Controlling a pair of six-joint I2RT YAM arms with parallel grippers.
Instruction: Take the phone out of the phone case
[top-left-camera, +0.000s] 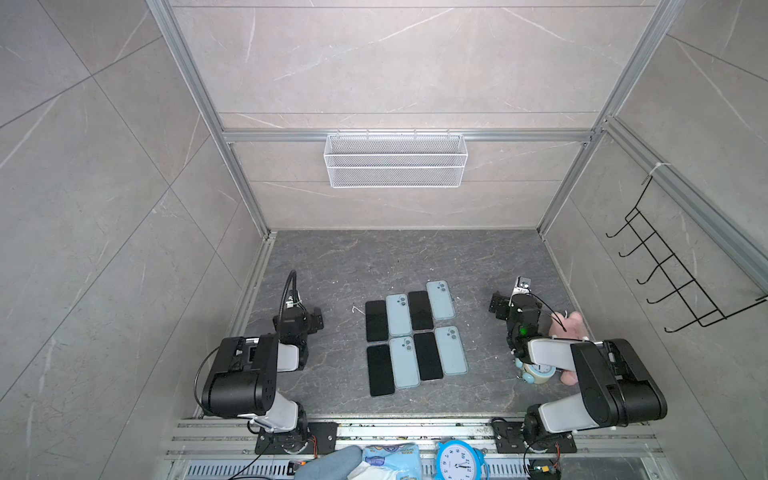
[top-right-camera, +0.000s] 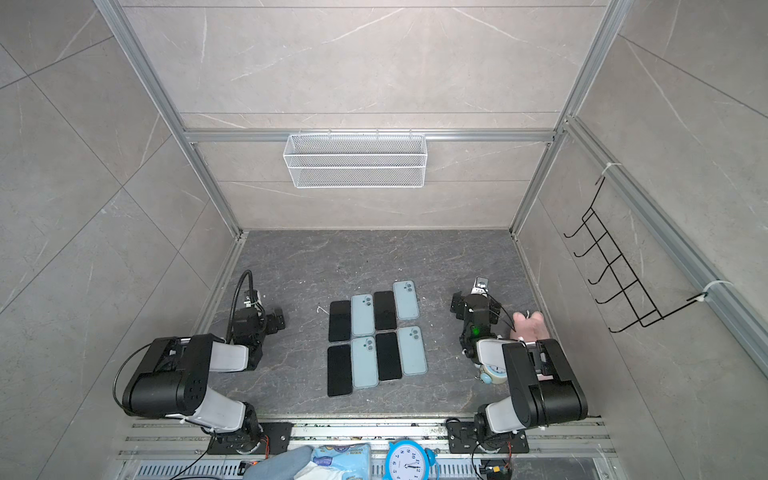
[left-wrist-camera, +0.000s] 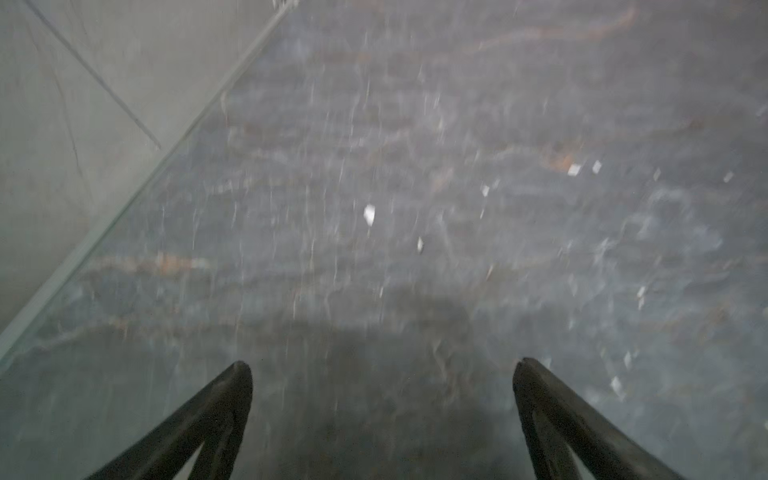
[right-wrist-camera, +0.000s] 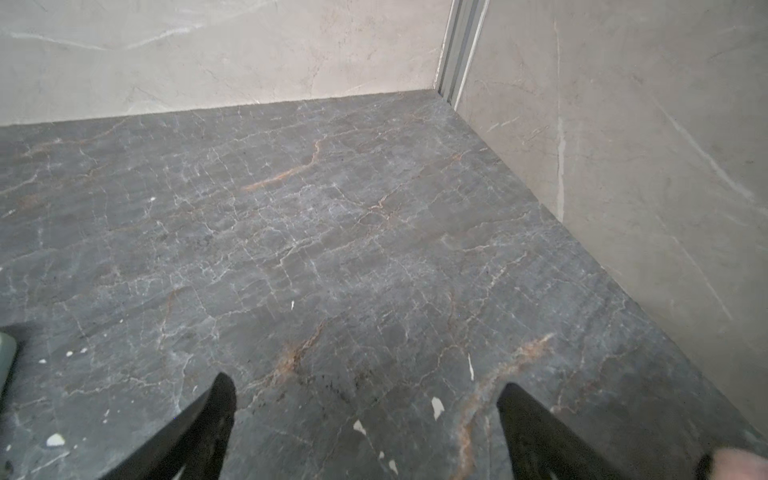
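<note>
In both top views, slabs lie in two rows at mid-table. Black slabs, like phones with the screen up (top-left-camera: 376, 321) (top-right-camera: 340, 321), alternate with light blue slabs with camera rings (top-left-camera: 440, 299) (top-right-camera: 406, 299), which look like phone cases back up. I cannot tell whether a blue one holds a phone. My left gripper (top-left-camera: 318, 318) (top-right-camera: 279, 320) hovers left of the rows, open and empty (left-wrist-camera: 382, 370). My right gripper (top-left-camera: 496, 305) (top-right-camera: 457, 305) stands right of them, also open over bare stone (right-wrist-camera: 365, 386). A pale blue edge (right-wrist-camera: 6, 357) shows in the right wrist view.
A pink plush toy (top-left-camera: 569, 328) and a small pale alarm clock (top-left-camera: 538, 372) lie under my right arm by the right wall. A white wire basket (top-left-camera: 395, 160) hangs on the back wall, a black hook rack (top-left-camera: 673, 266) on the right. A blue clock (top-left-camera: 459, 461) sits in front.
</note>
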